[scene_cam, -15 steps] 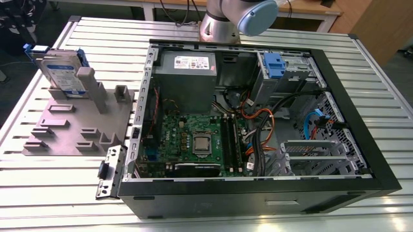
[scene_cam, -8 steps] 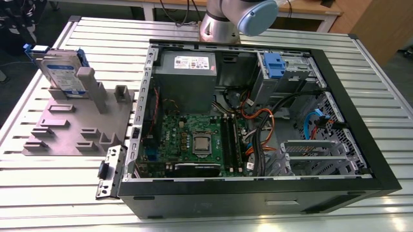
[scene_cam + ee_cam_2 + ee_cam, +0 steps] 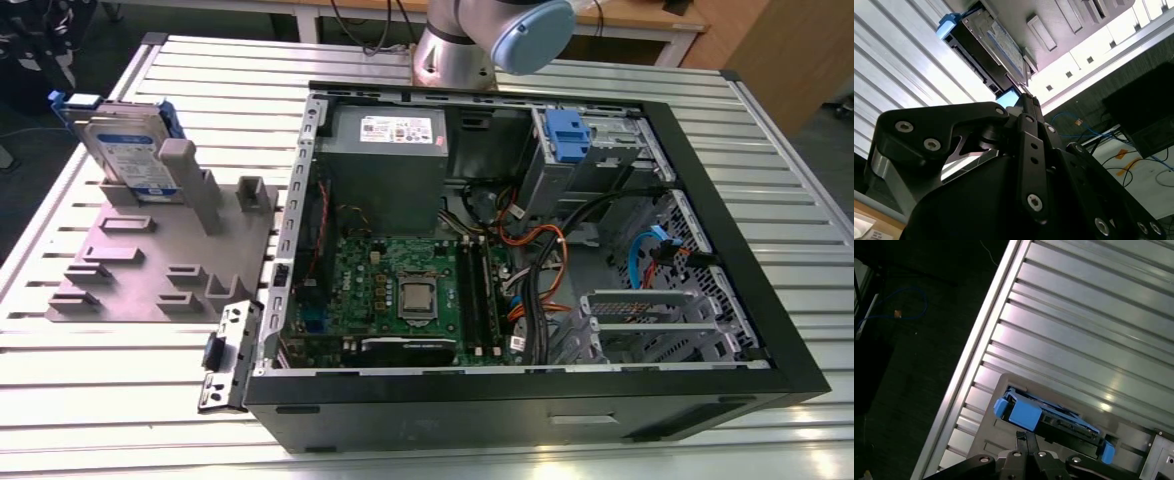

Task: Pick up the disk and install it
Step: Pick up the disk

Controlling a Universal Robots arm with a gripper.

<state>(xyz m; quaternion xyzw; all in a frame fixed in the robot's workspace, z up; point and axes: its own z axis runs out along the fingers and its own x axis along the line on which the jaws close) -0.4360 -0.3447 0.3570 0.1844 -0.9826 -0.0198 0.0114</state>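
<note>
The disk [image 3: 134, 150] stands on edge in a slot of the grey holder block [image 3: 147, 270], at the exterior view's left. It is silver with a white-and-blue label and a blue frame. In both wrist views I look along my gripper toward it: the disk [image 3: 1054, 417] lies just beyond the fingertips, its blue frame end nearest them. My gripper [image 3: 1026, 440] has its two dark fingers pressed together with nothing between them, and it stays apart from the disk [image 3: 996, 47]. The tip of my gripper [image 3: 1024, 97] points at the disk's blue corner.
An open black computer case [image 3: 534, 230] lies at the middle and right of the ribbed metal table [image 3: 120, 360]. Inside are the motherboard, a grey power-supply box [image 3: 387, 130], cables and a drive bay with a blue latch [image 3: 567, 135]. The table edge [image 3: 979, 355] runs close to the holder.
</note>
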